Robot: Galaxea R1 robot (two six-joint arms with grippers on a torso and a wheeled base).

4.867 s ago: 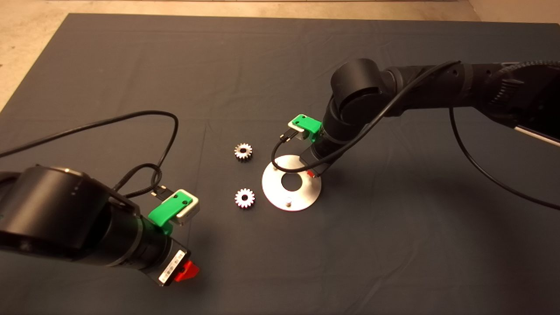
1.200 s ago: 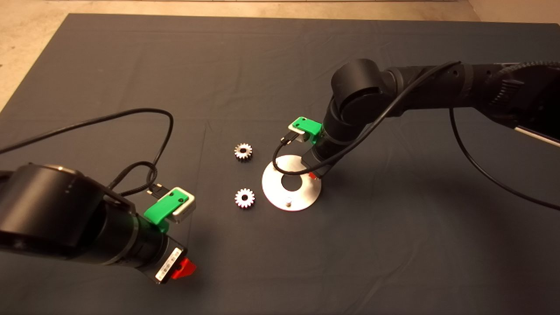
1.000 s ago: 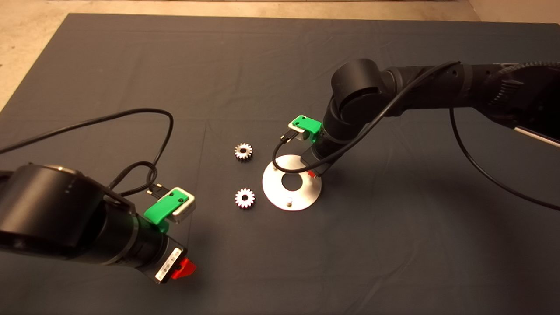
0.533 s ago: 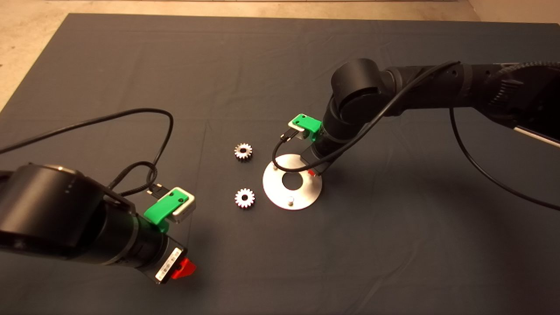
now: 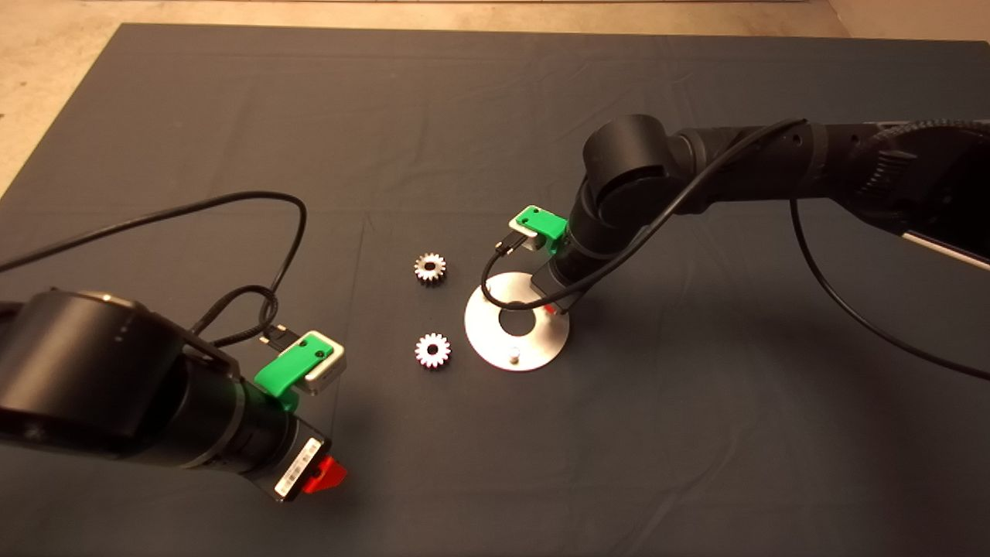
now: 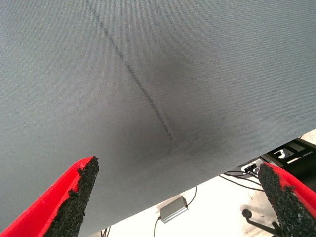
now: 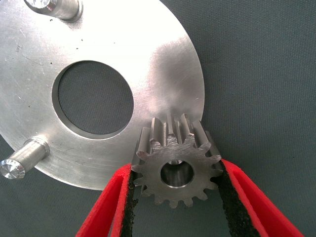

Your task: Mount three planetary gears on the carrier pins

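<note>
In the right wrist view, my right gripper (image 7: pixel 175 169) is shut on a planetary gear (image 7: pixel 177 170), with a black pad against its teeth on each side. This gear sits over the rim of the shiny carrier disc (image 7: pixel 163 64). Grey metal shows inside its centre hole, and I cannot tell whether that is a pin. Two bare carrier pins (image 7: pixel 54 7) (image 7: pixel 22 162) stand on the disc. In the head view, two more gears (image 5: pixel 429 268) (image 5: pixel 433 350) lie on the mat left of the disc (image 5: pixel 483 329). My right gripper (image 5: pixel 551 308) is at the disc's right rim. My left gripper (image 5: pixel 325 473) waits open at the lower left.
A black cable (image 5: pixel 232 205) loops over the dark mat (image 5: pixel 696 433) from the left arm. Another cable hangs from the right wrist over the disc's far edge. The left wrist view shows the mat's edge and floor with cables (image 6: pixel 173 212) beyond.
The right arm has sunk a little over the disc while holding the gear. The disc has crept slightly to the right. The left arm has shifted slightly to the left, and both loose gears have stayed put.
</note>
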